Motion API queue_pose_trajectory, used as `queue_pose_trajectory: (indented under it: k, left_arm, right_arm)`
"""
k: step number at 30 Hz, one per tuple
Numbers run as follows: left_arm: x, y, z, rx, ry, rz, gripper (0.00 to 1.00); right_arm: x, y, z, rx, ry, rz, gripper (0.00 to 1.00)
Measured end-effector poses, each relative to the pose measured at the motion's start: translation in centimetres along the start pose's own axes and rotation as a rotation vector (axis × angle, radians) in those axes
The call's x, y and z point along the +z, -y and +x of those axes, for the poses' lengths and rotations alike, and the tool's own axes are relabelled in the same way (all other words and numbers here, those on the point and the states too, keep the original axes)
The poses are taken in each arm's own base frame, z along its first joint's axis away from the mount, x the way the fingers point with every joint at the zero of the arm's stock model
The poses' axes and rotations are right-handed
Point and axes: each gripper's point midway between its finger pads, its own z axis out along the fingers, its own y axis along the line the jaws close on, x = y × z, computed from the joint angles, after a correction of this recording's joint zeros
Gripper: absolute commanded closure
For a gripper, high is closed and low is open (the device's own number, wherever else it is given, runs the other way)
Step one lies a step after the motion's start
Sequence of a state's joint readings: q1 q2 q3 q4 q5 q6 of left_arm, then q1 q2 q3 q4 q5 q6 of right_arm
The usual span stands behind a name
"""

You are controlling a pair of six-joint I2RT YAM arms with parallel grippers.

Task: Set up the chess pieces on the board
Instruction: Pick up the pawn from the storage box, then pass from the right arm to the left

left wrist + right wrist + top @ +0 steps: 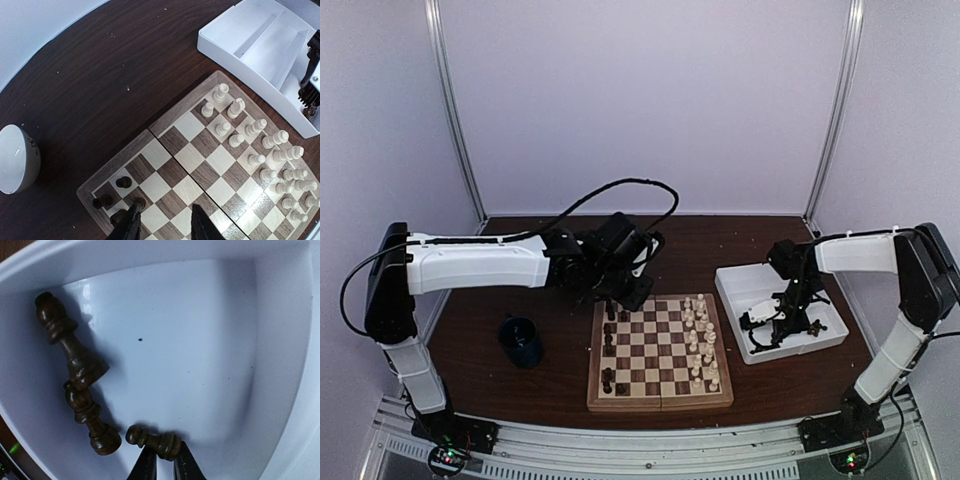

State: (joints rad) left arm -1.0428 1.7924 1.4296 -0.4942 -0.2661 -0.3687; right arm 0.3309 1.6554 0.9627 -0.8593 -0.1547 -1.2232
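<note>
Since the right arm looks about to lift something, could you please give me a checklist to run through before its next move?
1. Right end effector closed on the small dark brown wooden chess piece: ok.
2. That piece upright for placing: not ok, it lies on its side in the white plastic tray.
3. Tall dark piece and short dark piece clear of the grip: ok.
4. Left end effector open, holding nothing: ok.
5. Dark end of the checkered wooden chessboard free: not ok, the left end effector is over it.
6. Grip firm enough to lift: cannot tell.
</note>
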Motion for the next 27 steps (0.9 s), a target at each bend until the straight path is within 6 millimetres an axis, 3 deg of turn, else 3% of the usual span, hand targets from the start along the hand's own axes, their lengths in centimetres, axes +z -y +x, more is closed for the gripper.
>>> queue_pose_trajectory:
  k: [9,20,27]
  left_arm:
    - [0.1,0.7,-0.3,-0.009,0.008,0.035,0.65]
    - [0.1,1.3,-0.6,-0.018,0.021,0.073,0.65]
    - [0.8,4.9,-1.2,-0.020,0.121,0.232,0.62]
  right_arm:
    - [-2.5,1.5,0.3,0.180,0.139,-0.005,0.85]
    - [-3.3,0.8,-0.5,0.242,0.202,-0.045,0.88]
    - [-8.2,2.6,-2.5,0.418,0.426,-0.101,0.88]
